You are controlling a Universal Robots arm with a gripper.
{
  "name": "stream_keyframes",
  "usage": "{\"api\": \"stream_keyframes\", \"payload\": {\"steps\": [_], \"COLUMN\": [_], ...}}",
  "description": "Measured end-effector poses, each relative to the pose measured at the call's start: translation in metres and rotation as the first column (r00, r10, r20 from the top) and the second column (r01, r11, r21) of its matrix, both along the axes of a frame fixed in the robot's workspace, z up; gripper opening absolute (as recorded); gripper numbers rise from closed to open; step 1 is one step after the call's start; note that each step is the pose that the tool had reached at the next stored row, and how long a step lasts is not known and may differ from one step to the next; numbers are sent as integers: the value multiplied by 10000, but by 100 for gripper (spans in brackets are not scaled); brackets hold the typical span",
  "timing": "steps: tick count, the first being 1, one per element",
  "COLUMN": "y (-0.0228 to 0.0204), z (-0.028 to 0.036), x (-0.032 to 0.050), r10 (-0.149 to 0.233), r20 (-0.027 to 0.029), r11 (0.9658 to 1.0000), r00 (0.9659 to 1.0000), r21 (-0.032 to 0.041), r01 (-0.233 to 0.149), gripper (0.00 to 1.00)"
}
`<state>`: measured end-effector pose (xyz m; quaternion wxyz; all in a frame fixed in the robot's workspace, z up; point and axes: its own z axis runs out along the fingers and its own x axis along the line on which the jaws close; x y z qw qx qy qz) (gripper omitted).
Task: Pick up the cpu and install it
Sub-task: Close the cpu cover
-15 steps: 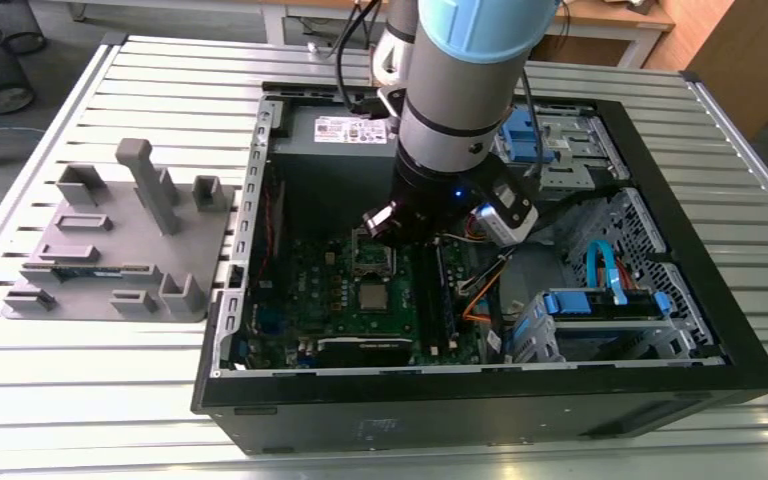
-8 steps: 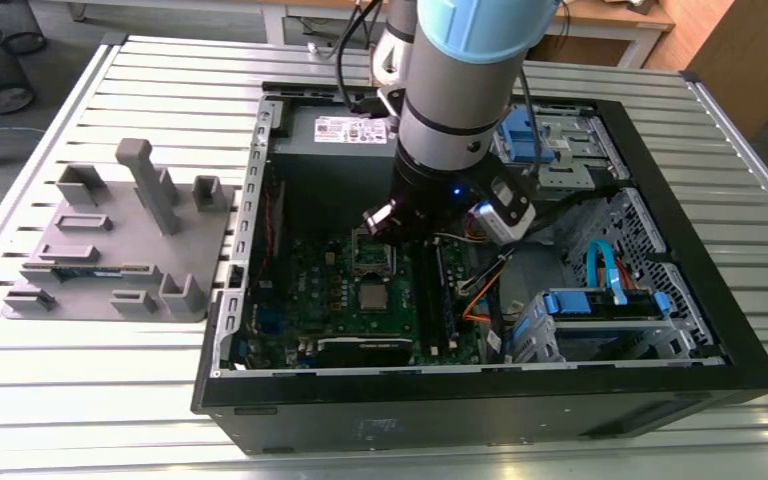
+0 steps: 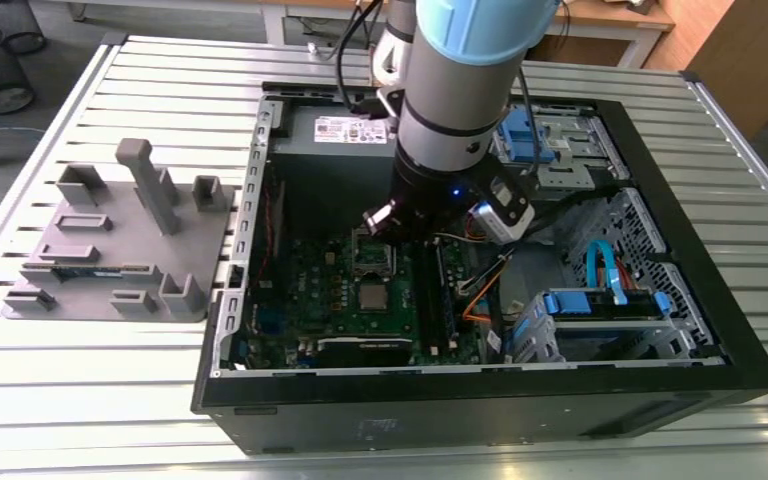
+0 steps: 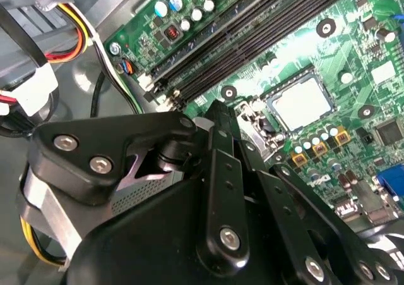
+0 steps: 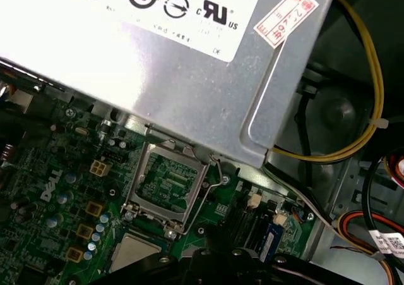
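The tool (image 3: pixel 395 228) hangs low inside the open black case (image 3: pixel 491 410), just above the green board (image 3: pixel 317 300). The tool is pressed together, and I see nothing in it. In the exterior view, with 12 o'clock at the far side, the cpu (image 3: pixel 375 296) is near the tool at 7 o'clock. It lies flat on the board in its square seat, with its shiny top up. The metal frame (image 3: pixel 373 255) of that seat is swung open and sits between the tool and the cpu. Both wrist views show the cpu (image 4: pixel 302 102) (image 5: pixel 132 253) lying flat too, and the first wrist view shows the open frame (image 5: pixel 165 184) just beside it. The arm (image 3: pixel 471 70) goes up from the tool at 12 o'clock. A silver power box (image 3: pixel 337 140) sits in the case at 11 o'clock from the tool. Blue parts (image 3: pixel 598 305) are at 4 o'clock, by the case wall. Outside the case, a grey tray (image 3: pixel 104 250) rests on the ribbed tabletop (image 3: pixel 91 400) at 9 o'clock, well apart from the tool.
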<state>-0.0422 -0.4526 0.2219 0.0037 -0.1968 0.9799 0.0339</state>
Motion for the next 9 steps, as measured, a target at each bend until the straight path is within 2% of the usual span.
{"api": "stream_keyframes", "payload": {"steps": [3, 9], "y": [2, 22], "z": [-13, -37], "x": [0, 6], "r10": [38, 288], "r20": [42, 65], "r11": [10000, 9996], "r00": [10000, 9996], "r21": [-2, 18], "r01": [-38, -288], "gripper": [11, 11]}}
